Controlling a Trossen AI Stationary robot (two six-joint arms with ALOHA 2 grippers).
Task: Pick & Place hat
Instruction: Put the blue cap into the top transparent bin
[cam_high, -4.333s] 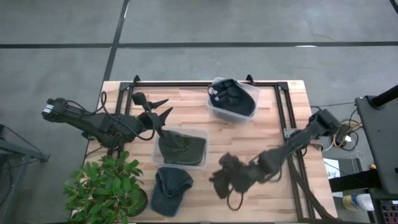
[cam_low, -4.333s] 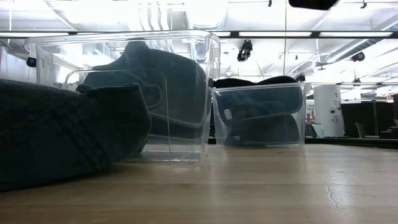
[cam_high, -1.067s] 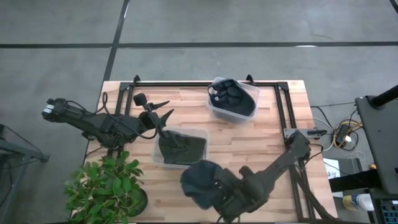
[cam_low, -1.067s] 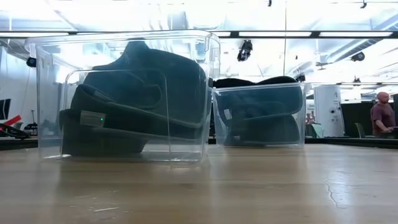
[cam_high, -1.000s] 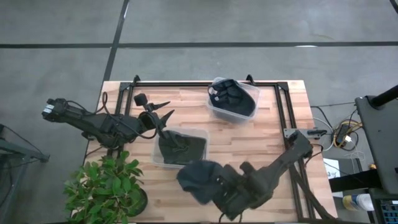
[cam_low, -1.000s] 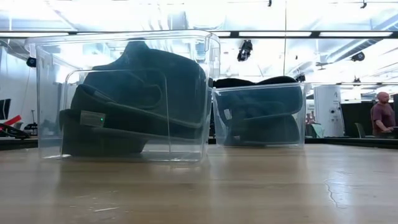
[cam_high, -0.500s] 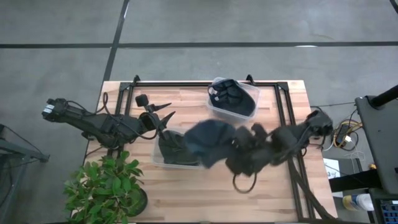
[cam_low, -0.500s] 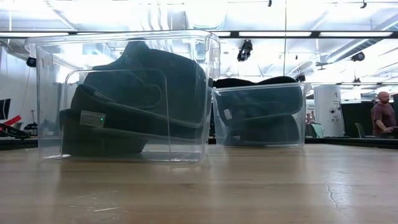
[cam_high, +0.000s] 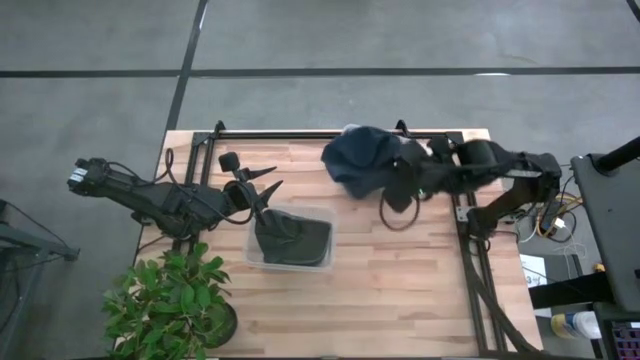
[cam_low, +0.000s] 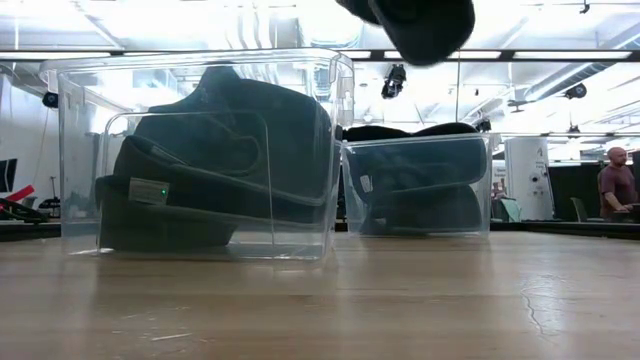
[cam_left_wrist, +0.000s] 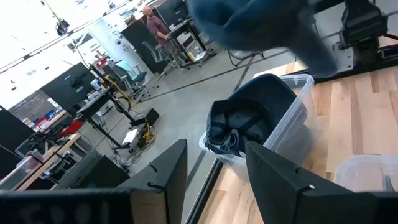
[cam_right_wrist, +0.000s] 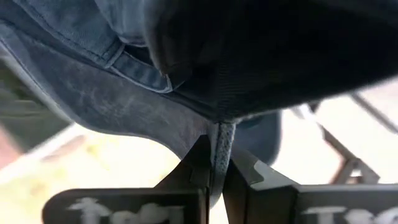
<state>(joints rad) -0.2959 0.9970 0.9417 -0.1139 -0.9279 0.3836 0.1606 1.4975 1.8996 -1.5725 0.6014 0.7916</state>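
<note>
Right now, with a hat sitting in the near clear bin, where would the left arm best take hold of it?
From above, through the open top of the near bin, probably pinching the raised crown fabric of the hat inside it; the bin's walls block any sideways approach. The left gripper hangs open beside that bin, while the right gripper holds another hat.

Four cameras on one table.
We look straight down on the table (cam_high: 400, 280) from overhead, level across it from its surface, and close-up from each wrist; the far bin (cam_low: 415, 186) also shows in our left wrist view (cam_left_wrist: 273, 118).
</note>
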